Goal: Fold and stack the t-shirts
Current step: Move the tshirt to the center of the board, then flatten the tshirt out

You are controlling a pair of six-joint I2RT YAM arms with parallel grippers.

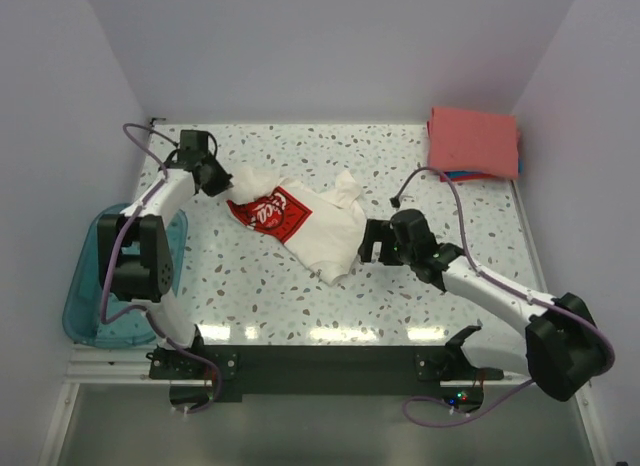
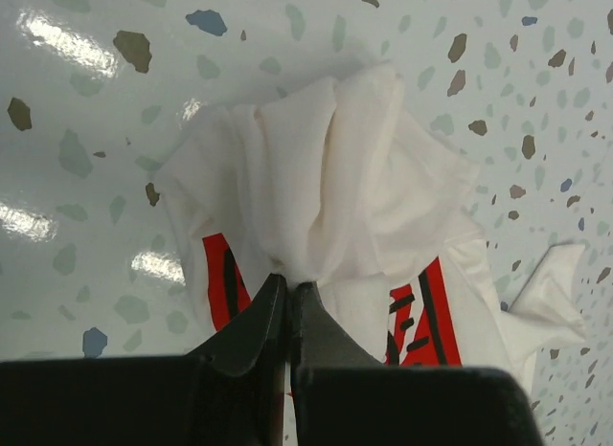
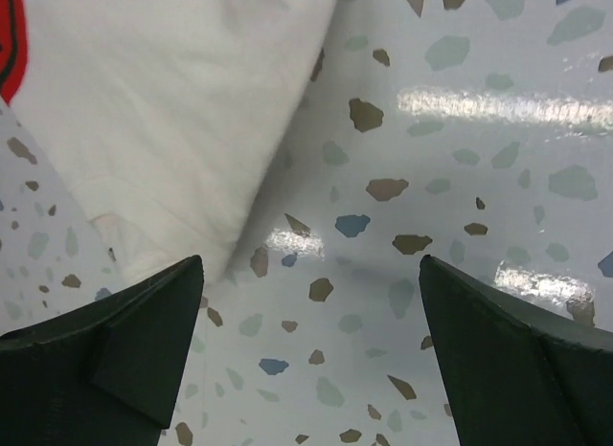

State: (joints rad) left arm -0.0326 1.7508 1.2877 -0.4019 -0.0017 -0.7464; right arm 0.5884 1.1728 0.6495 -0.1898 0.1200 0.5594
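One end is held: jaws of the left gripper [image 2: 289,285] pinch the crumpled cream t-shirt [image 1: 318,229], left of centre on the surface [image 1: 300,298]. Close your right gripper [image 3: 308,264], jaws wide and empty, on its nearby edge, then pull flat.

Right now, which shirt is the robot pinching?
The crumpled cream-white t-shirt with the red print: the left gripper is shut on a bunch of it. The coral-red t-shirt lies folded in the far right corner, untouched.

Overhead, two wrist close-ups (shared shirt [image 1: 335,236])
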